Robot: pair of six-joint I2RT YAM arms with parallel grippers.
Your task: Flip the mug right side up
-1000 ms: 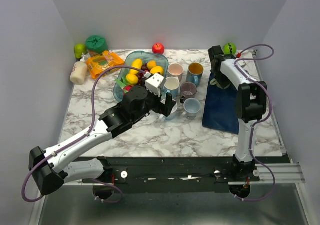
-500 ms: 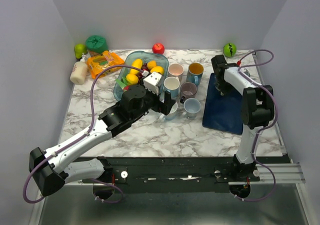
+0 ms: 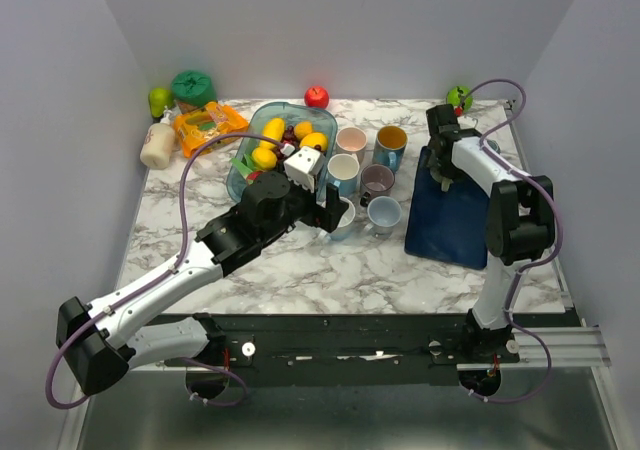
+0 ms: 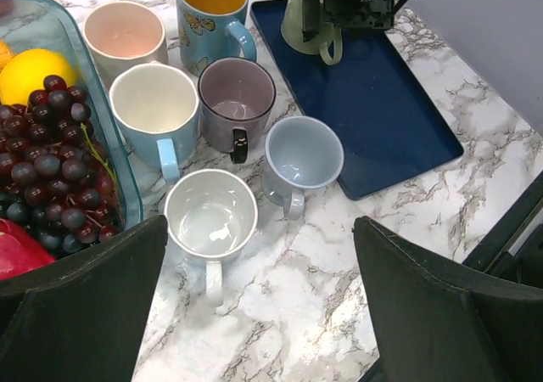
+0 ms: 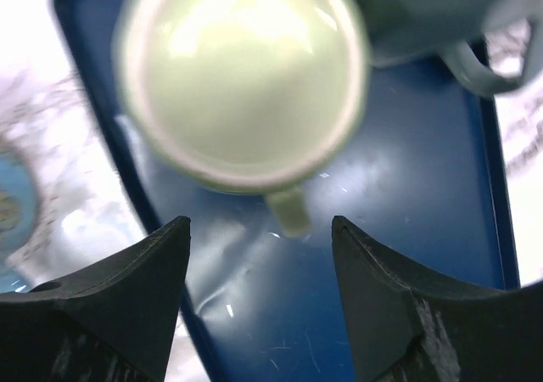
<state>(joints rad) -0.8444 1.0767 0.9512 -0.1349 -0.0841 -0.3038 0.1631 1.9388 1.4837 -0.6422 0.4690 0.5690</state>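
Pale-green glaze marks the mug (image 5: pixel 237 76) to be righted. It stands at the far end of the blue tray (image 5: pixel 382 246), seemingly mouth-down, with its flat base facing the right wrist camera and its handle (image 5: pixel 288 210) pointing toward the right gripper (image 5: pixel 259 227), whose fingers are apart and hold nothing. To do this well, lower them astride the wall beside the handle, clamp firmly, lift clear of the tray before rolling the wrist, then set it on its base. A grey-blue mug (image 5: pixel 424 13) sits just beside it, so swing away from that. The left gripper (image 4: pixel 260 225) hangs above a white mug (image 4: pixel 210 216) on the counter (image 4: pixel 314 263), fingers wide apart.
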